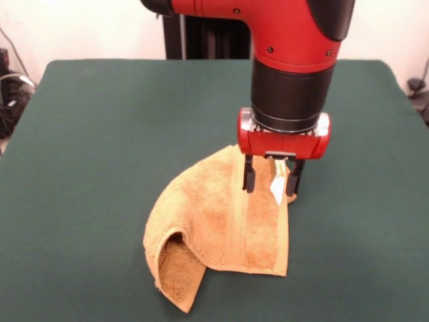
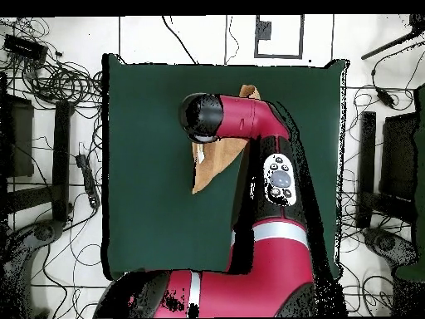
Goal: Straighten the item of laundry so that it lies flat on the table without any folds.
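The bench (image 1: 100, 134) has a dark green cloth top, bare apart from the towel. Behind it in the front view stand a pale wall and a black post. From overhead, the floor around the bench is pale and strewn with black cables (image 2: 58, 79), with dark gear along both sides.

The towel (image 1: 214, 221) is orange-tan terry and lies in the near half of the bench in the front view, a little right of centre. It is not flat. Its left side is doubled over into a rounded hump, and a flap curls under at the near left corner. A woven band runs lengthwise down its right part, and a small white label (image 1: 277, 189) hangs at the top right edge. From overhead only a strip of the towel shows beside the arm (image 2: 249, 120), which hides the rest.

The pincer (image 1: 271, 178) hangs over the towel's upper right edge, with the two dark fingers (image 1: 249, 176) spread apart on either side of the label. Whether they touch the cloth cannot be told.
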